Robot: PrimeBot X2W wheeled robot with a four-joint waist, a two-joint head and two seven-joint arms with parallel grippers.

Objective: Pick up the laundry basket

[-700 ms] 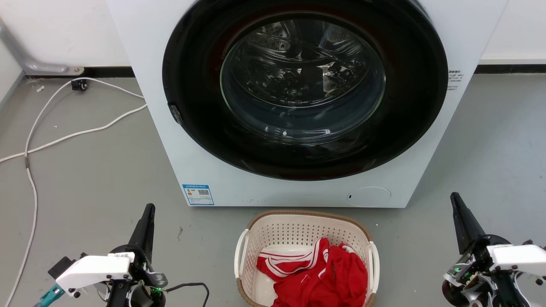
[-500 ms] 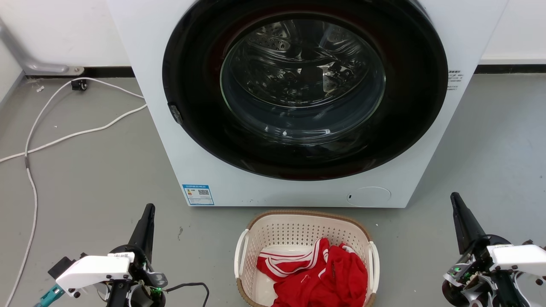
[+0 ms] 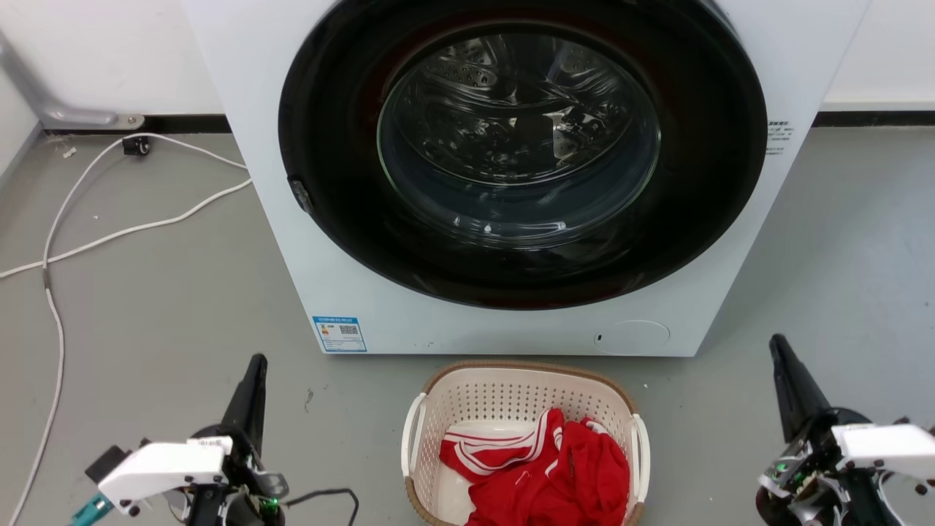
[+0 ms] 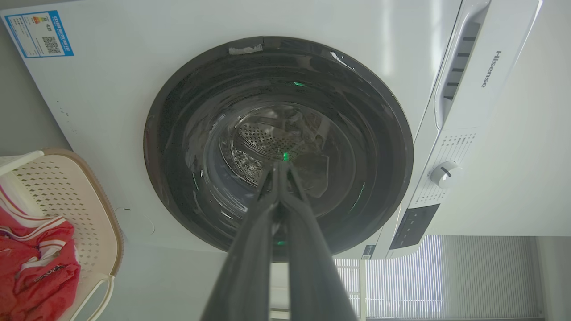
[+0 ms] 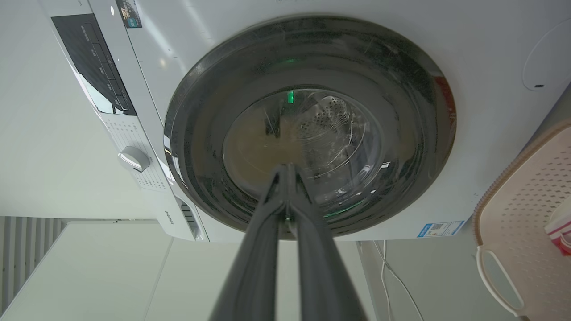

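Basket [image 3: 511, 398] sits between my closed left pincer [image 3: 254, 365] and closed right pincer [image 3: 779, 345]; I'd open both, then take its handles [image 3: 410, 435] evenly, keeping it level.

Perforated plastic laundry basket [image 3: 511, 398] (woven-look rim), glossy washer door [image 3: 522, 153]

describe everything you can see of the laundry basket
The laundry basket is cream-white perforated plastic, rounded-rectangular, with a brown woven-look rim and a white loop handle on each side. It stands upright on the grey floor in front of the washing machine, holding a crumpled red garment with white stripes.
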